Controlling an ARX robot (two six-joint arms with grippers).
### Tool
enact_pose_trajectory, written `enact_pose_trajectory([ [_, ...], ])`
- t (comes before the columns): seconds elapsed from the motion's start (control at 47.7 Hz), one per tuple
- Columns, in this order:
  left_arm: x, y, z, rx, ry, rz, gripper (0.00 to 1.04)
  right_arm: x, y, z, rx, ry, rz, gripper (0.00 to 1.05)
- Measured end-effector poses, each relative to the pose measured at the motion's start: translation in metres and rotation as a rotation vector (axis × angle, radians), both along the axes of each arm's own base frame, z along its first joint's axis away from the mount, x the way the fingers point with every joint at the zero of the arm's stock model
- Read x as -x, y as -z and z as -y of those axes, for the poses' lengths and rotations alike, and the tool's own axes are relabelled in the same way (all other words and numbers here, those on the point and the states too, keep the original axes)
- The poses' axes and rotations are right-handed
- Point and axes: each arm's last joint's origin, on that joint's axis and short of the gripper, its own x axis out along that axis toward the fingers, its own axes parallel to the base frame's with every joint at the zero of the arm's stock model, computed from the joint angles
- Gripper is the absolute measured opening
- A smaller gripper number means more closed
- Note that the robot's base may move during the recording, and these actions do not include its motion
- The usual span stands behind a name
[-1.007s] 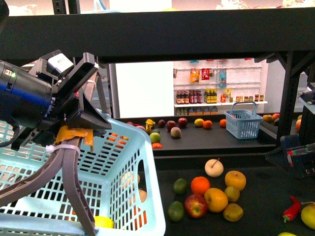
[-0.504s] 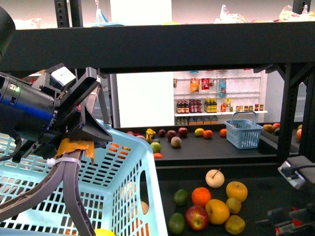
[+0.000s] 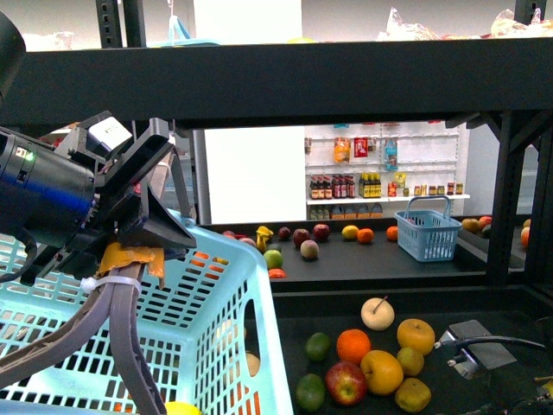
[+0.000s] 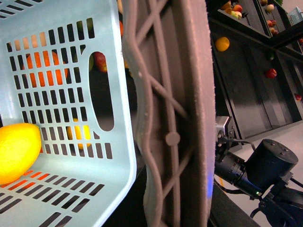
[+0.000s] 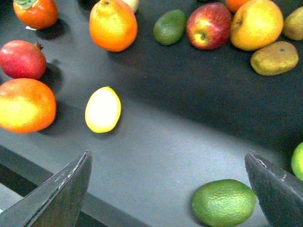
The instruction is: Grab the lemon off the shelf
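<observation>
R gripper [image 5: 168,156] is spread wide w/ nothing between the jaws. Only two dark wedge-shaped fingertips [image 5: 61,196] show; the rest is cut off at the frame edge. The lemon [image 5: 102,109] lies on the matte black deck of the shelf [image 5: 189,137], just ahead of one fingertip but apart from it. It's a smooth oval, washed out to pale yellow by glare. Can't pick it out in the front view. Near it are a red-orange fruit [image 5: 26,105], partly cut off, and a dimpled green lime [image 5: 223,202]. L gripper [image 3: 86,354] has hold of the brownish, ribbed handle of a pale blue slotted plastic basket [image 3: 216,328]. Its tips are out of frame, but the front view shows it grips the handle. A yellow fruit [image 4: 16,151] sits inside the basket, half cut off.
</observation>
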Motion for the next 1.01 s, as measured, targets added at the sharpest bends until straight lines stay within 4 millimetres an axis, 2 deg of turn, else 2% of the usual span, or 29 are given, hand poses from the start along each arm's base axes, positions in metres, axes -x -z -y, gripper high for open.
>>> enact_pose_trajectory([
  [0.189, 0.000, 0.000, 0.000, 0.000, 0.000, 0.000, 0.13, 0.002, 0.016, -0.019, -0.009, -0.035, -0.027, 0.97],
  [0.315, 0.000, 0.000, 0.000, 0.000, 0.000, 0.000, 0.13, 0.003, 0.029, -0.039, -0.008, -0.080, -0.048, 0.97],
  [0.755, 0.000, 0.000, 0.000, 0.000, 0.000, 0.000, 0.13, -0.009, 0.070, -0.084, 0.024, -0.161, -0.055, 0.97],
  [1.007, 0.000, 0.000, 0.000, 0.000, 0.000, 0.000, 0.13, -0.024, 0.083, -0.105, 0.029, -0.194, -0.048, 0.97],
])
